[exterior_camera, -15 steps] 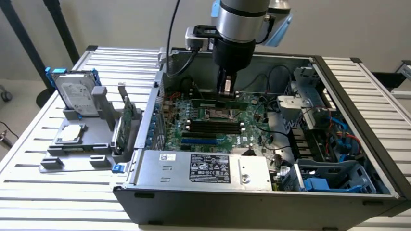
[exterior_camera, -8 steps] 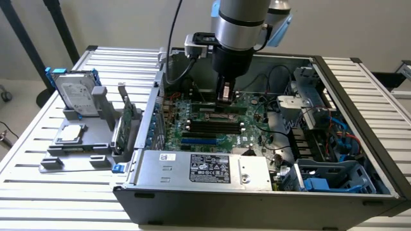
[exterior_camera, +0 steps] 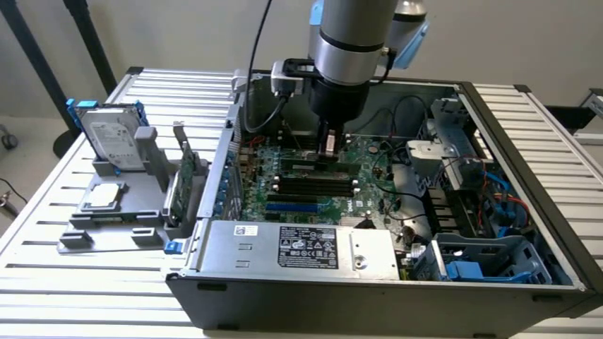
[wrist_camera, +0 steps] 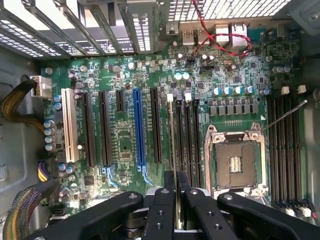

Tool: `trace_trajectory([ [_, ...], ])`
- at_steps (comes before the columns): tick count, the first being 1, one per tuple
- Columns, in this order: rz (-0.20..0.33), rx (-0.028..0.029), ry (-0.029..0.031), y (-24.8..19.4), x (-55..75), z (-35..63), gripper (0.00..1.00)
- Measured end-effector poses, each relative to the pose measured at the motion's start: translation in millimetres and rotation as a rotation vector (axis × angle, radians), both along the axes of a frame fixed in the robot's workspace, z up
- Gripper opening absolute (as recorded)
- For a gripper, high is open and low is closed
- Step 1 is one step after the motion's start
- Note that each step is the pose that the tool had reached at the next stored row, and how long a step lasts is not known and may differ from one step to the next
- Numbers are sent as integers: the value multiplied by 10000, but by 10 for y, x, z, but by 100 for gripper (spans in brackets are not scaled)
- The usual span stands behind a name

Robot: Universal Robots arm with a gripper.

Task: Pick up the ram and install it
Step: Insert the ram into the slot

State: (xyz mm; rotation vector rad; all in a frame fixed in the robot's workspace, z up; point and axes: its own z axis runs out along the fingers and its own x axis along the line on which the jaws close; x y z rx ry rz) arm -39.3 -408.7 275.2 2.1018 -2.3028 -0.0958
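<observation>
Arm is down inside the open case [exterior_camera: 527,176], which lies on its side on the slatted table [exterior_camera: 56,282]. You have the gripper [exterior_camera: 330,151] low over the motherboard [exterior_camera: 372,159], at the far end of the black memory slots [exterior_camera: 311,187].

Wrist view: fingers [wrist_camera: 162,205] are narrow, almost together, pinching a thin board seen edge-on. That is the ram [wrist_camera: 172,135], a pale sliver running away from the fingers, lined up with the slots.

- Ram sits between the last long black card slot [wrist_camera: 156,125] and the memory slots, with the CPU socket [wrist_camera: 234,162] further along.
- You cannot tell from either view whether its lower edge is in a slot or just above one.
- The socket is bare, its metal frame around it.
- A blue card slot [wrist_camera: 139,127] and a white slot [wrist_camera: 70,127] lie on the other side of the ram, well apart from it.

At the exterior view's left, outside the case, a grey stand [exterior_camera: 104,226] holds a hard drive [exterior_camera: 113,138] upright and a green card [exterior_camera: 186,173] on edge. The power supply [exterior_camera: 301,247] sits along the near wall of the case.
</observation>
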Motion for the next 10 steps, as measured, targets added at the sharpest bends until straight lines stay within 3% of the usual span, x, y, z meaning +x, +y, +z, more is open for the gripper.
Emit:
trace_trajectory([
  [6, 1, 1, -50, 5, 0, -109, 14],
  [10, 2, 0, -147, 21, -2, -178, 14],
])
